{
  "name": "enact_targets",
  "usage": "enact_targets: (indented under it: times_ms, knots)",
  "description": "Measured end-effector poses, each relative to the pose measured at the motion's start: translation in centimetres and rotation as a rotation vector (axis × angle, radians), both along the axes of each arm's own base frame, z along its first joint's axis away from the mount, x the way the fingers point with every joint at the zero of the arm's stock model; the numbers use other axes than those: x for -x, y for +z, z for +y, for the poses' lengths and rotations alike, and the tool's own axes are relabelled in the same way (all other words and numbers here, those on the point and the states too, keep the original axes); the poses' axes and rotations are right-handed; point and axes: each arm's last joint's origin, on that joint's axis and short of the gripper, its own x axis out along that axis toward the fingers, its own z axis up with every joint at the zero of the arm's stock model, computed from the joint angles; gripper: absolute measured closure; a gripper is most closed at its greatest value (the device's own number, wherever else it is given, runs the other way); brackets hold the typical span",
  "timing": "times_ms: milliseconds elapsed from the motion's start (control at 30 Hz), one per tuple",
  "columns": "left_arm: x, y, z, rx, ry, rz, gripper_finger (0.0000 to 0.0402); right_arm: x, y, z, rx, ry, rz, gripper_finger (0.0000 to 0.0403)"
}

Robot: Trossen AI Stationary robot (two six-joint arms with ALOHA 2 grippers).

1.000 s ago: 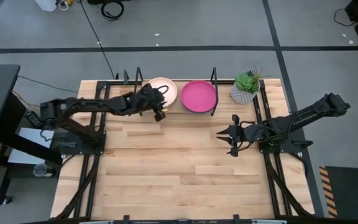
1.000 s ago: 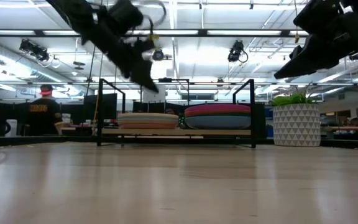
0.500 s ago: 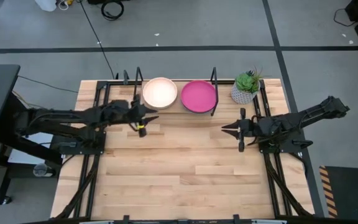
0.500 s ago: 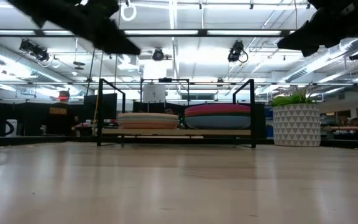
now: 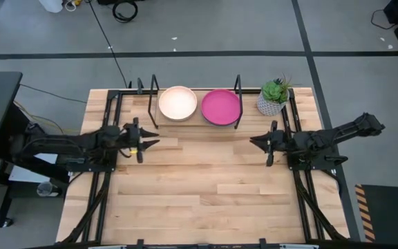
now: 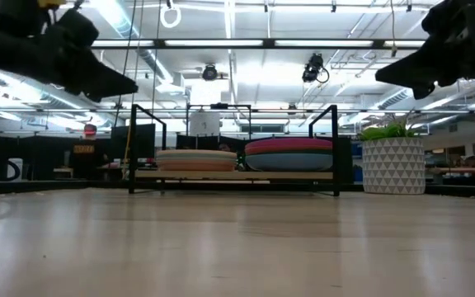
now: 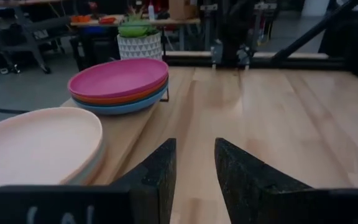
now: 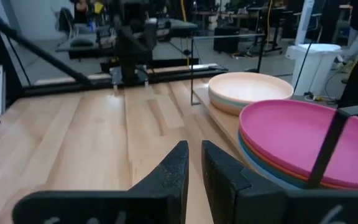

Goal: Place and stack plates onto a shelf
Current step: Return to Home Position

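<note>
Narrow light wooden shelf: black hoop side frames.
Round matte plates: two stacks on shelf, cream-topped and magenta-topped.
Left gripper: near shelf's left end, fingers slightly apart, empty.
Right gripper: near shelf's right end, fingers nearly together, empty.

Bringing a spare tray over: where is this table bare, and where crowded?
Bare: the tabletop between left hand and right hand, and onward to the edge opposite the shelf. Crowded: the shelf, carrying two plate stacks, with the plant beside it.
</note>
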Motion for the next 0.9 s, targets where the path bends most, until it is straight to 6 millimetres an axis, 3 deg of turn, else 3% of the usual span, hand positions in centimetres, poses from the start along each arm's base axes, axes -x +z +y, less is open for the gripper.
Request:
enact_targets:
  times_ms: [400,767,900]
  knots:
    - [2.1,-3.0,-0.4,0.033,-0.018,-0.058,0.0285,2.1,0.0,-0.8,-0.056,-0.078,-0.037,0.0353]
    - [2.2,-3.2,-0.7,0.046,-0.061,-0.037,0.0285,2.4,-0.4,-0.9,-0.073,-0.078,-0.012,0.0353]
    - [2.2,-3.3,-0.8,0.059,-0.068,-0.029,0.0285,2.3,-1.1,-0.8,0.002,-0.072,0.027,0.0353]
